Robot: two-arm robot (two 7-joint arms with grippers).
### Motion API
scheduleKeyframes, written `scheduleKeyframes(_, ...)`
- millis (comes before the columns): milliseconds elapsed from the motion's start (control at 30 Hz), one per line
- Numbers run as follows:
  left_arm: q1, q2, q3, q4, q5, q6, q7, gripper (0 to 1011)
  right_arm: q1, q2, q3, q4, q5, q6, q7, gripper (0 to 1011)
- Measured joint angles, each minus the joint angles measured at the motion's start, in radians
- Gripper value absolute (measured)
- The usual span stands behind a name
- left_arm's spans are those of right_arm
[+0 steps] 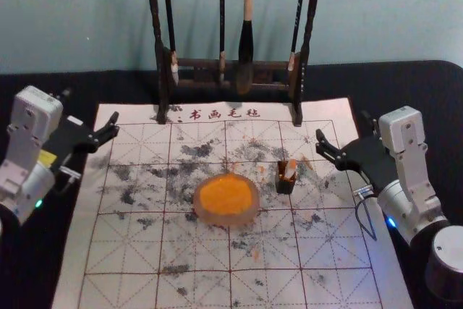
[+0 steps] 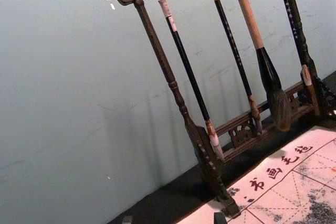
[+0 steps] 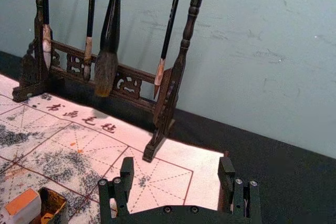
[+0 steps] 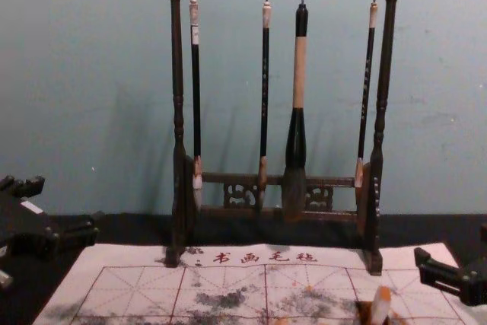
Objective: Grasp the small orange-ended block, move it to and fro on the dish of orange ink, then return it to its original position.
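In dish (image 1: pixel 226 218), orange ink (image 1: pixel 226 195) | in small box (image 1: pixel 284 187), orange smears (image 3: pixel 47 217) | at box, block (image 1: pixel 290 170), upright, cannot tell whether inside | by mat's (image 1: pixel 130 251) left edge, left end effector (image 1: pixel 88 107), open | by right edge, right end effector (image 1: pixel 343 127), open

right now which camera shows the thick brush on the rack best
The chest view: it shows the thick brush whole, hanging from top to tip. The left wrist view shows it slanted, its top at the edge; the head and right wrist views cut off its upper handle.
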Motion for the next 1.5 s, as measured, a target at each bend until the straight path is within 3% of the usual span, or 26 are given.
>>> scheduleKeyframes(1500,0.0,0.0,0.0,0.0,0.0,0.0,0.0,1001,0.0,0.0,0.0,0.0,0.0,0.0,0.0,1000)
